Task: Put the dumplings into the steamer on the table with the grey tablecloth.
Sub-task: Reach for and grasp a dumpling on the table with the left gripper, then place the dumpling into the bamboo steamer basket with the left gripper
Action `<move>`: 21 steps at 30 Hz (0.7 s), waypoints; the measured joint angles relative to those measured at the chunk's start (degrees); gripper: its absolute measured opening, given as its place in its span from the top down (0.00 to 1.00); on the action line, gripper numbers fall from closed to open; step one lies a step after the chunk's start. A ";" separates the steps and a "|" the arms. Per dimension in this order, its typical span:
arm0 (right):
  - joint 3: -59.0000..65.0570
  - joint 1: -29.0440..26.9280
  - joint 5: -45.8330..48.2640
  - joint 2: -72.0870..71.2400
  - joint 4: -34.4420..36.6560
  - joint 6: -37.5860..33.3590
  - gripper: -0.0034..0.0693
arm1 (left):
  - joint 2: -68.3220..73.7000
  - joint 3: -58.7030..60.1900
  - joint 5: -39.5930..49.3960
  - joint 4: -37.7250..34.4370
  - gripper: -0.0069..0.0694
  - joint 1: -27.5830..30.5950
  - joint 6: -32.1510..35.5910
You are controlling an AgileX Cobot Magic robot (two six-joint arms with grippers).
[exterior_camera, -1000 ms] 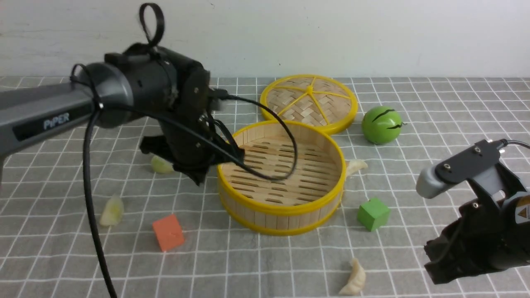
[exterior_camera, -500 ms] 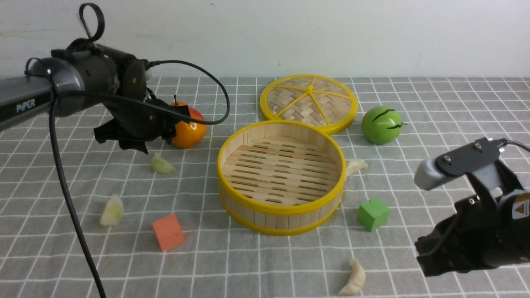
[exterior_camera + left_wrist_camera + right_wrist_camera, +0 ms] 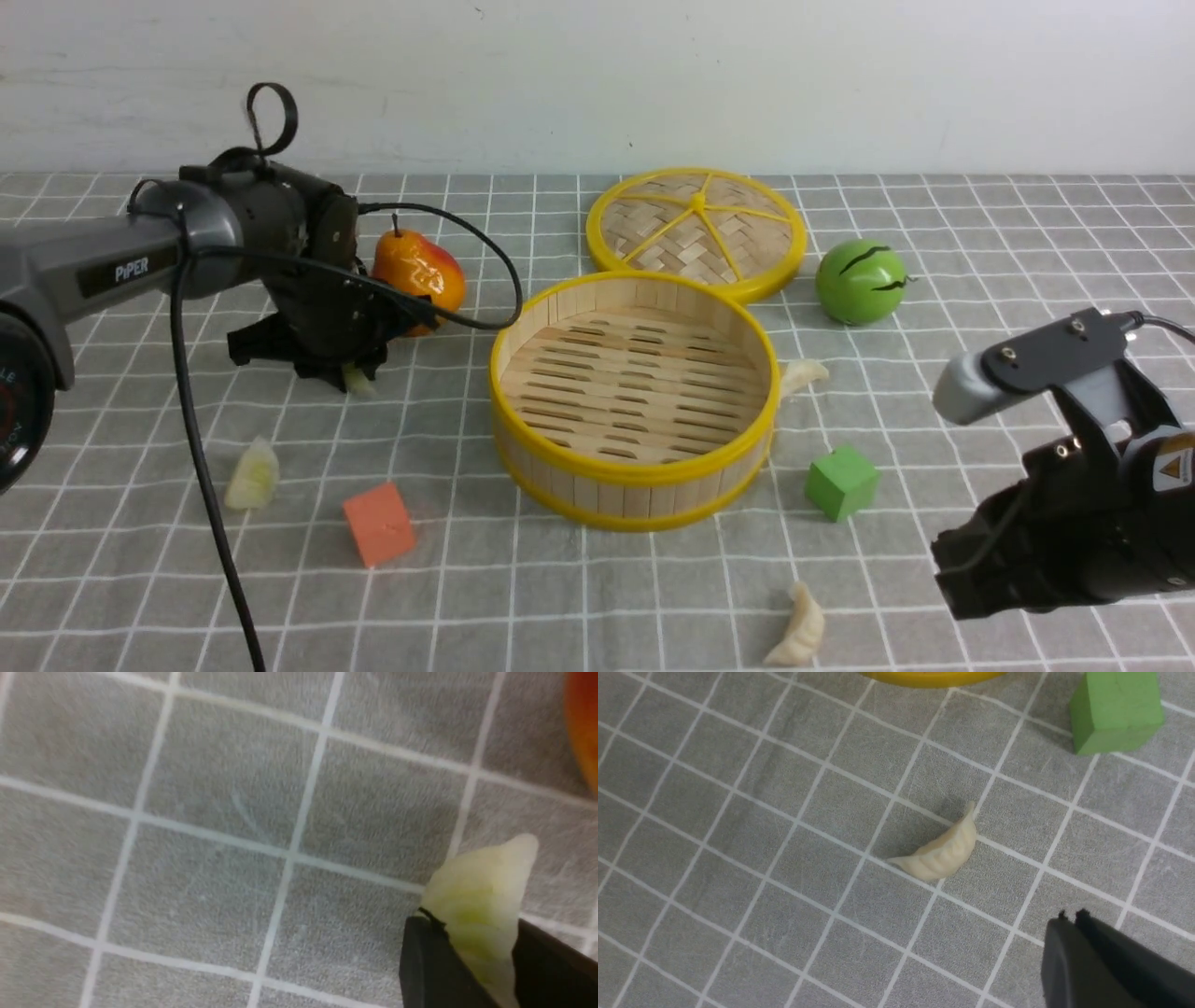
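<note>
In the front view, the left claw (image 3: 347, 371) was just left of the round bamboo steamer with yellow rims (image 3: 635, 474) a second ago. It then swung out by the orange-red toy fruit (image 3: 420, 271), and has now dropped onto the pale green pleated dumpling (image 3: 358, 381) beside that fruit. The steamer's slatted floor is bare. The second pale green dumpling (image 3: 252, 476), the cream dumpling beside the steamer wall (image 3: 803, 374) and the cream dumpling at the near edge (image 3: 798, 637) all lie on the grey white-gridded tablecloth (image 3: 523, 597) over the counter. The right claw (image 3: 957, 583) has barely shifted.

In the left wrist view, two black fingers (image 3: 430, 966) stand on either side of the pale green pleated dumpling (image 3: 476, 891), and both touch it. The left claw is pinching it, though the dumpling still seems to be down on the cloth.

In the right wrist view, the right claw's fingers (image 3: 1064, 952) are pressed together on nothing. They are near the cream dumpling at the near edge (image 3: 941, 851) but clear of it.

The first pick looks to be at the gripping stage, with all four dumplings still to go in.
</note>
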 joint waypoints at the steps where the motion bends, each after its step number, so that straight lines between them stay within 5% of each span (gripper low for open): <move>1: 0.00 0.00 -0.14 0.00 0.00 0.00 0.93 | -0.28 -0.65 0.58 0.00 0.68 0.00 0.30; 9: 0.00 0.00 -1.43 0.00 0.00 0.00 0.92 | -7.62 -5.72 5.49 -8.78 0.68 -5.47 13.75; 13: 0.00 0.00 -2.45 0.00 0.00 0.00 0.92 | -7.92 -6.36 0.82 -13.78 0.68 -13.74 24.02; 21: 0.00 0.00 -2.45 0.00 0.05 0.00 0.91 | 2.04 -6.20 -4.66 -6.17 0.68 -16.67 22.35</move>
